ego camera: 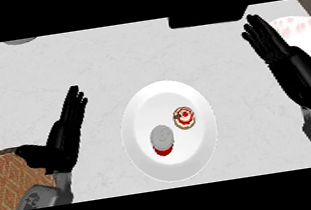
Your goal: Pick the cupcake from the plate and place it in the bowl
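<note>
A white plate (147,103) lies in the middle of the counter. On it sits a small cupcake (183,117) with white and red topping, right of centre. Beside it on the plate stands a grey-topped red item (162,140), lower left. A white bowl with red spots (305,36) sits at the right edge, partly hidden behind my right hand (286,62). That hand is open with straight fingers, to the right of the plate and apart from it. My left hand (64,133) is open too, fingers up, left of the plate.
A round woven brown mat (1,178) lies at the lower left, under my left forearm. A dark object (205,17) sits at the counter's far edge, and a grey item (20,41) at the far left.
</note>
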Tool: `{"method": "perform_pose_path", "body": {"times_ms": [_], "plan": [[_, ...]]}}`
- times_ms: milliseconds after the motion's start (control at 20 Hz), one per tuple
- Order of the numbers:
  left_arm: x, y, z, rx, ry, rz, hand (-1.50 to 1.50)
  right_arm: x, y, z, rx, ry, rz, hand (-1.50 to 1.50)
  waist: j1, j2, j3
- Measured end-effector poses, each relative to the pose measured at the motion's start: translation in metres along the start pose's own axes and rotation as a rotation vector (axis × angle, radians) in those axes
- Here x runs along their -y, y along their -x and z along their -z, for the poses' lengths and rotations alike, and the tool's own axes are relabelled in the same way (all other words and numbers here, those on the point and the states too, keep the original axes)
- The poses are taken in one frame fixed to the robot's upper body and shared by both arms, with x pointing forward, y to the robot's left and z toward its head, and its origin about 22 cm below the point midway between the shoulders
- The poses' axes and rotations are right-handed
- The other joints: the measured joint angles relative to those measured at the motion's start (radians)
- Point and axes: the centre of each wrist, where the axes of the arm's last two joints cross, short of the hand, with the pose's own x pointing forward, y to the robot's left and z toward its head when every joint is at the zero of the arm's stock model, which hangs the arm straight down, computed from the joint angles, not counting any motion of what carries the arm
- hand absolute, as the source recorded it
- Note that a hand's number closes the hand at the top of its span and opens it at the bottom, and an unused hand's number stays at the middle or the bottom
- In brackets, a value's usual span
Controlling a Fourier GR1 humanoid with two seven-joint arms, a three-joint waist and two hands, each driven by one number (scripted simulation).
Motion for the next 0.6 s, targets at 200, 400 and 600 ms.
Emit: {"method": "perform_pose_path", "body": {"times_ms": [200,400,600], "plan": [[-0.023,-0.011,0.004,0.015,-0.066,0.082,0.0,-0.006,-0.027,0.013,0.077,-0.033,-0.063,1.5,0.006,-0.005,0.022],[-0.054,-0.024,0.009,0.016,-0.144,0.199,0.0,0.014,-0.045,0.018,0.028,-0.064,-0.36,-1.5,-0.004,-0.014,0.017],[-0.076,-0.031,0.006,-0.011,-0.204,0.252,0.0,0.014,-0.02,-0.009,-0.178,0.102,-0.526,-1.5,-0.034,-0.023,0.026]]}}
